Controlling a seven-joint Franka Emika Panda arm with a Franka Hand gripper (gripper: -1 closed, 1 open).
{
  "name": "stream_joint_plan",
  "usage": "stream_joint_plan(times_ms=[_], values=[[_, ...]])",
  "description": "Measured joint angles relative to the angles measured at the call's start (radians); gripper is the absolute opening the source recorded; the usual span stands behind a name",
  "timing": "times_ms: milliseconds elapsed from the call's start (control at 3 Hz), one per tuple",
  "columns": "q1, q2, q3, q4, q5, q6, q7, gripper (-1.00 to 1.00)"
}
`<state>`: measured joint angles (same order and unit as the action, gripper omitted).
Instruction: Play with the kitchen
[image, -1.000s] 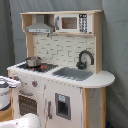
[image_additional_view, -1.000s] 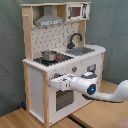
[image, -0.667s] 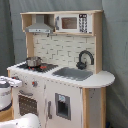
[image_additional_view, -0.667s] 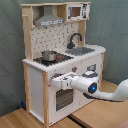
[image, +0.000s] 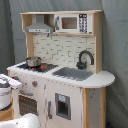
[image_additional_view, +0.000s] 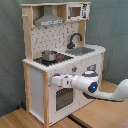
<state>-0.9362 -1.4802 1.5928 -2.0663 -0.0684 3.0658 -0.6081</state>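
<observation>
In the first exterior view, the kitchen (image: 60, 70) is seen filling most of the picture, a white toy unit with light wood trim set against a grey backdrop. A grey hood (image: 39, 26) is mounted at the upper left of the first exterior view, and a microwave (image: 74, 22) is set beside it on the top shelf. On the worktop a small metal pot (image: 33, 61) is placed on the hob (image: 36, 66), a grey sink (image: 74, 73) lies to the first exterior view's right of it, and a black faucet (image: 85, 59) curves up behind the sink. Red-marked knobs (image: 34, 84) are seen on the front panel, with the oven door (image: 27, 104) below them. Part of the white arm (image: 7, 90) is visible at the first exterior view's left edge; the tool is seen there, beside the knobs.

In the second exterior view, the kitchen (image_additional_view: 37, 85) is shown standing on a wooden floor (image_additional_view: 20, 119), with the pot (image_additional_view: 49, 55) on the hob and the faucet (image_additional_view: 75, 38) over the sink (image_additional_view: 82, 50). The arm (image_additional_view: 97, 86) is extended from the second exterior view's right, and the tool (image_additional_view: 56, 80) is held against the front panel, just above the oven door (image_additional_view: 62, 99) and near the knobs (image_additional_view: 74, 69). Whether the tool is spread or closed cannot be told, and whether it touches the panel cannot be told either.
</observation>
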Motion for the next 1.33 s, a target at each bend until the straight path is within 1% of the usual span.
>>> stream_joint_plan(times_ms=[1333], values=[[-0.002,0.010,0.008,0.005,0.069,0.000,0.434,-1.00]])
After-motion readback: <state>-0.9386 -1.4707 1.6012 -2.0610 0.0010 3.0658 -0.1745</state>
